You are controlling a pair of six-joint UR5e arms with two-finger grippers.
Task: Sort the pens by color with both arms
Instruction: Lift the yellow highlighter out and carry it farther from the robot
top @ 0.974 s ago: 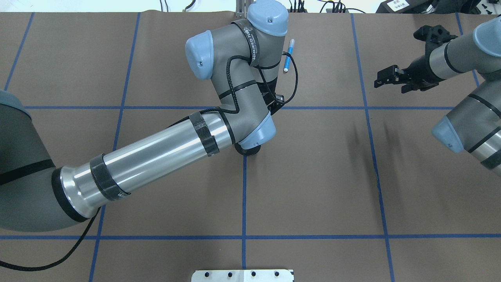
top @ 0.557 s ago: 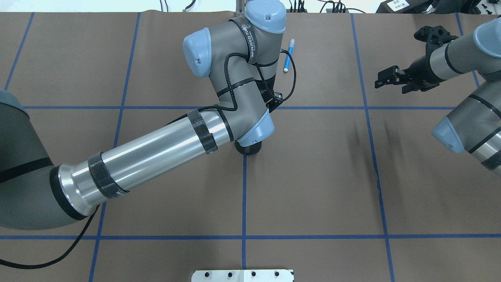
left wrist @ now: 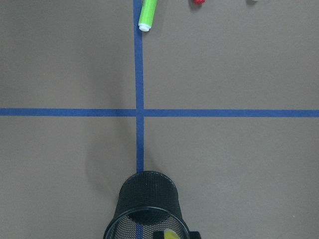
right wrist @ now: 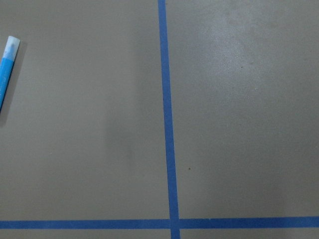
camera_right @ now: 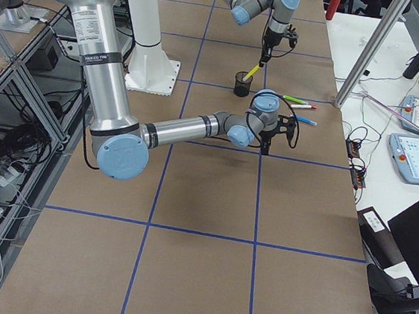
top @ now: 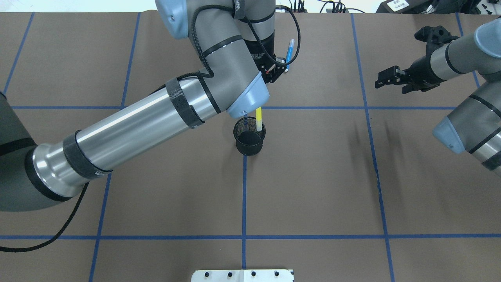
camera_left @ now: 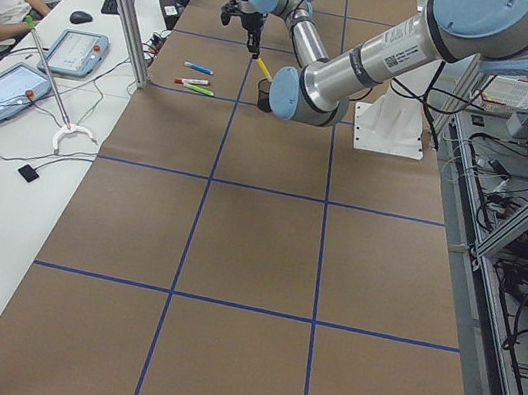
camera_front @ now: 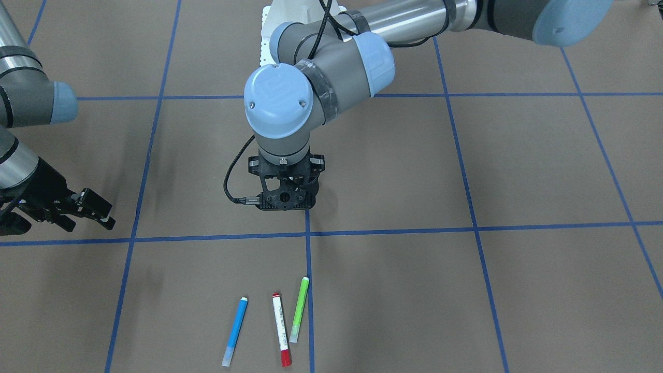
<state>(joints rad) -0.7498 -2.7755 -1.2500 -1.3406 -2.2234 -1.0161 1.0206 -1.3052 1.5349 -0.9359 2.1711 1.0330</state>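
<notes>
The yellow pen (top: 258, 119) stands slanted with its lower end in the mouth of the black mesh cup (top: 249, 141). My left gripper (camera_left: 256, 52) is above the cup, shut on the pen's top end. In the left wrist view the pen's tip (left wrist: 171, 234) shows over the cup (left wrist: 144, 204). The blue pen (camera_front: 235, 331), the red-capped white pen (camera_front: 280, 329) and the green pen (camera_front: 299, 310) lie side by side on the table beyond the cup. My right gripper (top: 385, 78) is open and empty, hovering to the right of the pens.
Blue tape lines divide the brown table into squares. The white robot base plate (top: 242, 275) is at the near edge. A metal post (camera_left: 123, 7) and tablets (camera_left: 3, 88) stand on the operators' side bench.
My left arm has risen from low over the cup, uncovering the cup and the yellow pen. The right arm has barely moved.
</notes>
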